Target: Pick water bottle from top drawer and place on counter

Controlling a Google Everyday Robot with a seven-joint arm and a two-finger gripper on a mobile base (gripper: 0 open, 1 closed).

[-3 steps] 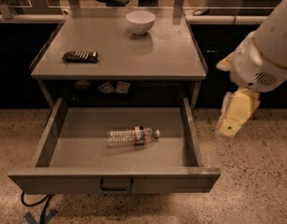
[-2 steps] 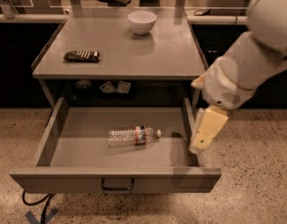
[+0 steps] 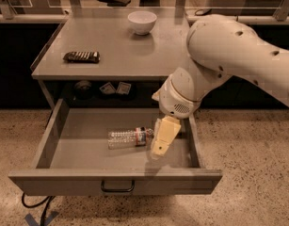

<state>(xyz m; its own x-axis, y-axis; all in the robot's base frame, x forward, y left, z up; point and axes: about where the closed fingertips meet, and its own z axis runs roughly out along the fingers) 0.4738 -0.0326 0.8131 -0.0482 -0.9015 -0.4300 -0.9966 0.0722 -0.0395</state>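
The water bottle (image 3: 129,137), clear and ribbed with a dark label band, lies on its side in the open top drawer (image 3: 54,135), near the middle. The counter (image 3: 134,51) is the grey table top above the drawer. My gripper (image 3: 162,138) hangs from the large cream arm and reaches down into the drawer, just right of the bottle's cap end, which it partly covers. I cannot tell whether it touches the bottle.
A white bowl (image 3: 142,22) stands at the counter's back. A dark ridged bar (image 3: 81,56) lies on its left side. Small items (image 3: 115,88) sit on the shelf under the counter. The drawer's pull handle (image 3: 117,188) faces front. Speckled floor surrounds the table.
The arm has swung left from outside the drawer's right side and down, bringing the gripper over the drawer next to the bottle. The bottle has not moved.
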